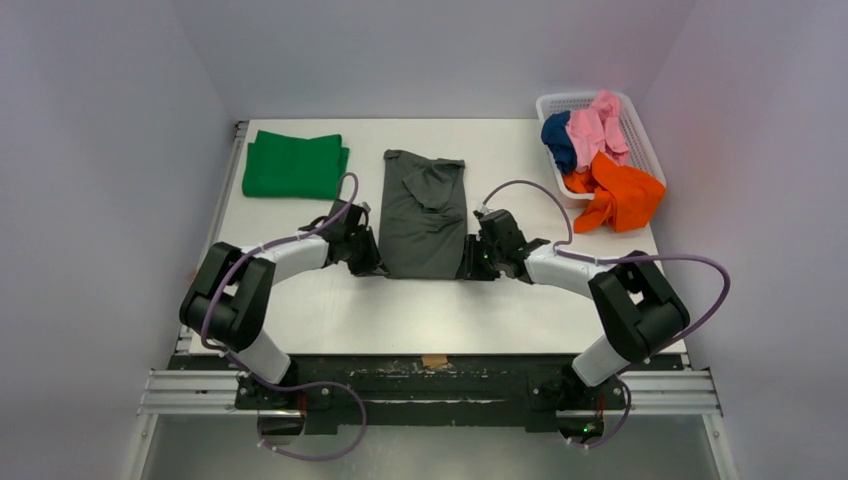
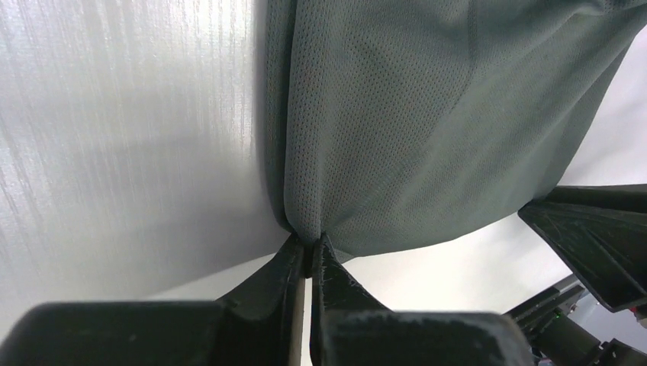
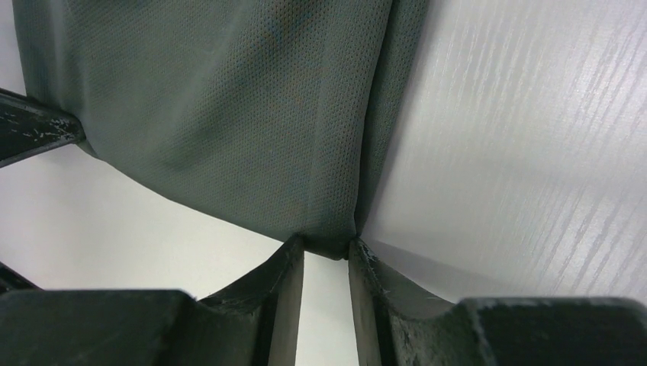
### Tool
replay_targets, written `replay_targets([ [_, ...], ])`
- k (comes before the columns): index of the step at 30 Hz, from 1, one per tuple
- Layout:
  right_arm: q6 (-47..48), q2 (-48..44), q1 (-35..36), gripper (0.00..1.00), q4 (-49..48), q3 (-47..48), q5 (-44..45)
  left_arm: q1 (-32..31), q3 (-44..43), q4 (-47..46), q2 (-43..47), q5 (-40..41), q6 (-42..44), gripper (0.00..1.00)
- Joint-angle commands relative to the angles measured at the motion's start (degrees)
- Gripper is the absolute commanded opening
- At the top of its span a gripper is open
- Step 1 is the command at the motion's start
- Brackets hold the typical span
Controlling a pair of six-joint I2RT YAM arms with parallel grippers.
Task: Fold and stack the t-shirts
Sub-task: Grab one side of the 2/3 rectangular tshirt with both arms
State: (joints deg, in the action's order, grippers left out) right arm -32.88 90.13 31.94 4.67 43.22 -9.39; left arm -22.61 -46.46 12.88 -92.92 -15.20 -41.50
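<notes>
The dark grey t-shirt [image 1: 425,215] lies folded into a long strip on the table's middle. My left gripper [image 1: 368,262] is shut on its near left corner, and the left wrist view shows the jaws [image 2: 309,244] pinching the cloth [image 2: 427,114]. My right gripper [image 1: 478,262] is at the near right corner. In the right wrist view its tips [image 3: 326,245] stand a little apart with the thick cloth corner [image 3: 229,114] lying between them, not yet gripped. The bright green t-shirt [image 1: 295,165] lies folded at the back left. The pink [image 1: 597,125], navy [image 1: 558,140] and orange [image 1: 622,195] t-shirts are crumpled at the back right.
A white lattice basket [image 1: 560,98] at the back right holds the pink and navy shirts. The orange one spills over its near edge onto the table. White walls close in the table on the left, back and right.
</notes>
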Motion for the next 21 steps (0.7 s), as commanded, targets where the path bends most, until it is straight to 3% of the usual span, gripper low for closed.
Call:
replay_targets([
  [1,0.1,2.0,0.7,0.28,1.8,0.3,4.6,-0.8,-0.4,-0.3,-1.4,0.3,0.3,0.00],
  [4,0.1,2.7,0.7,0.20,1.7,0.4,5.5,-1.1,-0.4,-0.5,-1.6,0.1,0.5,0.00],
  [6,-0.2,2.7,0.8,0.02,1.2,0.2,4.9,-1.3,0.1,-0.5,-0.8,0.0,0.4,0.00],
  [7,-0.1,2.2,1.1,0.00,1.0,-0.3,4.2,-1.6,0.7,-0.6,0.0,0.2,0.4,0.00],
  [14,1.3,-8.9,7.6,0.00,4.9,-4.8,2.1,-5.7,9.3,1.8,13.7,5.0,-0.9,0.00],
  [19,-1.6,-20.3,13.5,0.00,10.1,-10.6,-2.9,-11.0,17.7,9.5,30.5,8.9,-4.4,0.00],
  [21,-2.2,-24.9,16.6,0.00,13.0,-11.6,-3.5,-11.9,20.6,15.1,41.0,9.0,-6.3,0.00],
])
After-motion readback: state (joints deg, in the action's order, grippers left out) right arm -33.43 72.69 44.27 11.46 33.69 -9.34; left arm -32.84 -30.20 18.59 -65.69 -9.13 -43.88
